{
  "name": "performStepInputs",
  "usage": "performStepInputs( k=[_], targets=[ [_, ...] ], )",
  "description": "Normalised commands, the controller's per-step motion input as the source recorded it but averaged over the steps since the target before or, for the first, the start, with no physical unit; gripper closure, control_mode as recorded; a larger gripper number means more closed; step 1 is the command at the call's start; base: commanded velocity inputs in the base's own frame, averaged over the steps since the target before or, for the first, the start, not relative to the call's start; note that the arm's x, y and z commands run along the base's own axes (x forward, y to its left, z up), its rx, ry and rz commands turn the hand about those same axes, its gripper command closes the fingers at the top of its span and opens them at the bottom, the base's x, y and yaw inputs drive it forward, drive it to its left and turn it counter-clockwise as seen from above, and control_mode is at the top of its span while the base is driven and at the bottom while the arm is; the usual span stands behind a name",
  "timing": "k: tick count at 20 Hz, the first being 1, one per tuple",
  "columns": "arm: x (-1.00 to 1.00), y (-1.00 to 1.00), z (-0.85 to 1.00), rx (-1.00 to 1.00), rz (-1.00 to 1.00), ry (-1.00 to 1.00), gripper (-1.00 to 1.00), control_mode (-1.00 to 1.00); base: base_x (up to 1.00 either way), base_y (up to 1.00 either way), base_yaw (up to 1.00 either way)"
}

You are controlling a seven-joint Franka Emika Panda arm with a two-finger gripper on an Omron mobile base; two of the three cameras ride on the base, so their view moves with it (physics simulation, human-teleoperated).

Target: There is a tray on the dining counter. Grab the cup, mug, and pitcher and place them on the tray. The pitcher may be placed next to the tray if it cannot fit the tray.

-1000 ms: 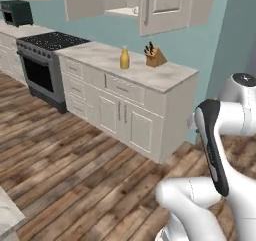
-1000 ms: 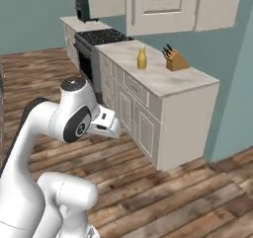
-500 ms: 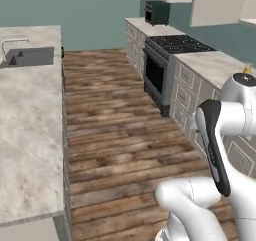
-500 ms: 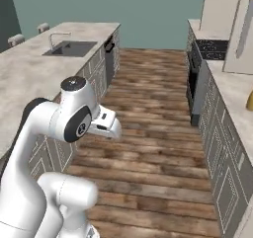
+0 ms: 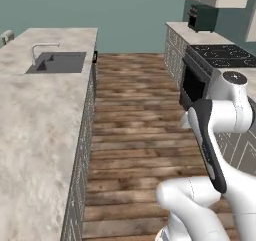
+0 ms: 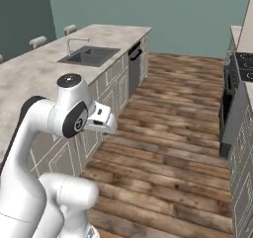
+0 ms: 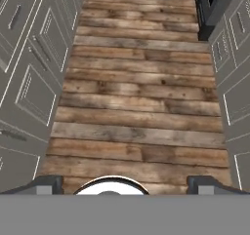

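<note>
End effector (image 7: 125, 183) is spread wide w/ nothing between its tips, pointing down at the wood plank floor (image 7: 141, 97) of the aisle. In hand view, two dark fingertips (image 7: 45, 184) sit at the bottom corners, far apart. Panelled cabinet fronts (image 7: 29, 58) run along both sides of the floor, and the dark oven (image 7: 215, 5) is cut off at the top right.

Dining bench (image 5: 35, 115), beige marbled top, runs along the left of the arm (image 5: 220, 130) in left base view. Its near stretch is bare stone. A sink (image 5: 57, 62) w/ a faucet (image 5: 42, 47) is set into the top towards its far end. Basin looks dark, contents can't be made out. In right base view the same bench (image 6: 29, 74) lies left of the arm, sink (image 6: 89, 56) near its far end, chair backs (image 6: 37, 42) beyond the far edge.

Across the aisle: stove (image 5: 220, 55) on the wall side, a dark appliance (image 5: 200, 17) on the wall bench past it, too small to ID.
</note>
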Motion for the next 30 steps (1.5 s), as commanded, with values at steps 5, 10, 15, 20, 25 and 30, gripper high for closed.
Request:
performStepInputs(
  k=[5, 10, 15, 20, 25, 30],
  targets=[
    [0.00, 0.00, 0.00, 0.00, 0.00, 0.00, -1.00, 1.00, 1.00, -0.53, 0.00],
    [0.00, 0.00, 0.00, 0.00, 0.00, 0.00, -1.00, 1.00, 1.00, -0.31, -0.01],
    [0.00, 0.00, 0.00, 0.00, 0.00, 0.00, -1.00, 1.00, 0.97, -0.48, -0.24],
    [0.00, 0.00, 0.00, 0.00, 0.00, 0.00, -1.00, 1.00, 0.73, -0.48, -0.72],
    [0.00, 0.00, 0.00, 0.00, 0.00, 0.00, -1.00, 1.00, 0.59, -0.22, -0.84],
    [0.00, 0.00, 0.00, 0.00, 0.00, 0.00, -1.00, 1.00, 0.44, -0.30, -0.85]
  ],
)
